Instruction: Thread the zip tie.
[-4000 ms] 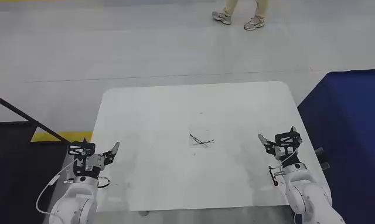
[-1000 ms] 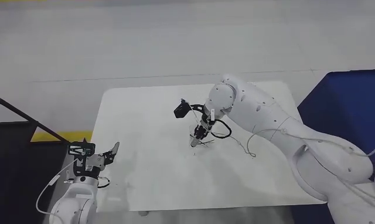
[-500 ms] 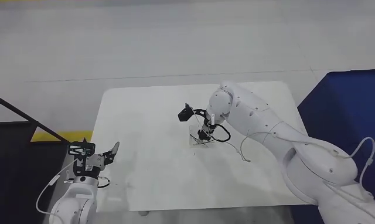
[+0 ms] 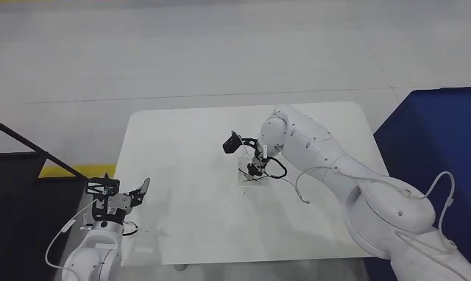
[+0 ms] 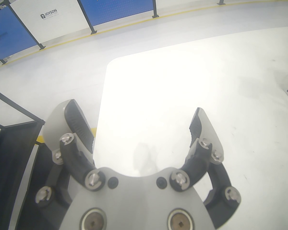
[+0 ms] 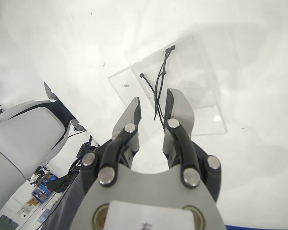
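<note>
Since four seconds ago, the right arm has swung in from the right edge of the worktop (image 4: 184, 141) to its middle, and over the last second its wrist has eased a little lower and closer over the zip ties (image 6: 161, 77). The left arm has not shifted.

The right claw (image 6: 153, 95) hangs just above a clear plastic tray (image 6: 204, 89) that lies flat near the centre of the worktop. Its fingers are partly apart, with a narrow gap between them and nothing gripped. A few black zip ties lie crossed over one another in the tray, heads pointing away from the claw. Seen from the right wrist, their thin tails run into the gap between the two fingers. Whether either pad touches a tie cannot be told.

The left claw (image 5: 134, 106) sits at the near left corner of the worktop, well apart from the tray, with its fingers spread wide and nothing between them. It points across the bare white surface towards the far edge.
</note>
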Controlling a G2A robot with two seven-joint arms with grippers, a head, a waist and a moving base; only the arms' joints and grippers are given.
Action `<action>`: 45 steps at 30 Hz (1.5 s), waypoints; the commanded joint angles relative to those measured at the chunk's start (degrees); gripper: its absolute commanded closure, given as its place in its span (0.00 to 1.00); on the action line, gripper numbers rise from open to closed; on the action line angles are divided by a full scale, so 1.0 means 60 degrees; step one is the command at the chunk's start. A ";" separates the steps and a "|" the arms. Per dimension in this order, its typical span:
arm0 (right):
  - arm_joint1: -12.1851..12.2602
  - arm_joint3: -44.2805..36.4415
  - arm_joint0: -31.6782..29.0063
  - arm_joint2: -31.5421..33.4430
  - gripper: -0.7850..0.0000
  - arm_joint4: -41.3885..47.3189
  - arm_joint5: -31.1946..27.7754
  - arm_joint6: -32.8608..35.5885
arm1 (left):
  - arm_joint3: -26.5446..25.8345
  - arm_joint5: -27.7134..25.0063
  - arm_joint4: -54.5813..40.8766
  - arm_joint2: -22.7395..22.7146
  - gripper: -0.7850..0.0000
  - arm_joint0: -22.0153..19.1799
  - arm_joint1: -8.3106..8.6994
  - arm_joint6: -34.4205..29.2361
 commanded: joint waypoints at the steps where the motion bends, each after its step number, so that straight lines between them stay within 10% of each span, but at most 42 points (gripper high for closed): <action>1: -0.0078 0.0029 -0.0064 0.0000 0.74 -0.0232 -0.0137 -0.0137 | 0.0000 0.0000 0.0000 0.0000 0.00 0.0000 0.0000 0.0000; 20: -0.0562 0.0985 -0.0182 0.0000 0.98 -0.0371 -0.0403 -0.0402 | 0.0000 0.0000 0.0000 0.0000 0.00 0.0000 0.0000 0.0000; 45: -0.0125 0.0517 -0.0049 0.0000 1.00 -0.0581 -0.0732 -0.0733 | 0.0000 0.0000 0.0000 0.0000 0.00 0.0000 0.0000 0.0000</action>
